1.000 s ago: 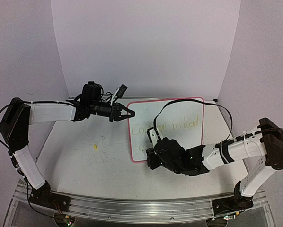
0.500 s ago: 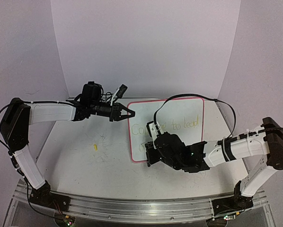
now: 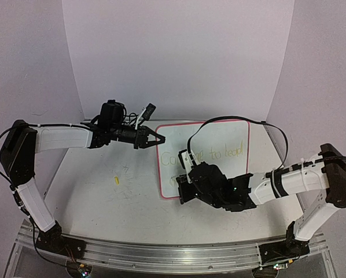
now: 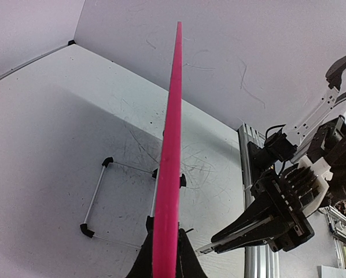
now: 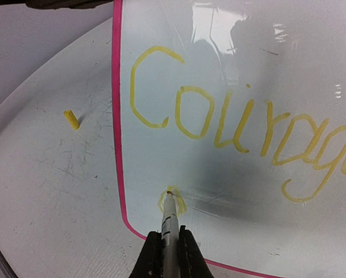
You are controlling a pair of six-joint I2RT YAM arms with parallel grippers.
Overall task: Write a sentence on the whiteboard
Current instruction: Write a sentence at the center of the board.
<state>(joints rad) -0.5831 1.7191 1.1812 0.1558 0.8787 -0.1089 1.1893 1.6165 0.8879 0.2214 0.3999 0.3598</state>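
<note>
The whiteboard, white with a pink rim, stands tilted at the back right of the table. My left gripper is shut on its upper left rim. The left wrist view shows that rim edge-on between the fingers of the left gripper. My right gripper is shut on a grey marker. The marker's tip touches the board at a small yellow loop under the "C". The sentence reads "Courage" in yellow here, and "Courage to lead" in the top view. The right gripper is near the board's lower left corner.
A small yellow marker cap lies on the table left of the board, and shows in the right wrist view as the cap. A thin wire stand with black feet sits behind the board. The right arm reaches in beside the metal rail.
The right arm has shifted slightly up along the board's lower left area with the marker, mostly in the first half second. Its cable swung with it. The left arm has not moved.
</note>
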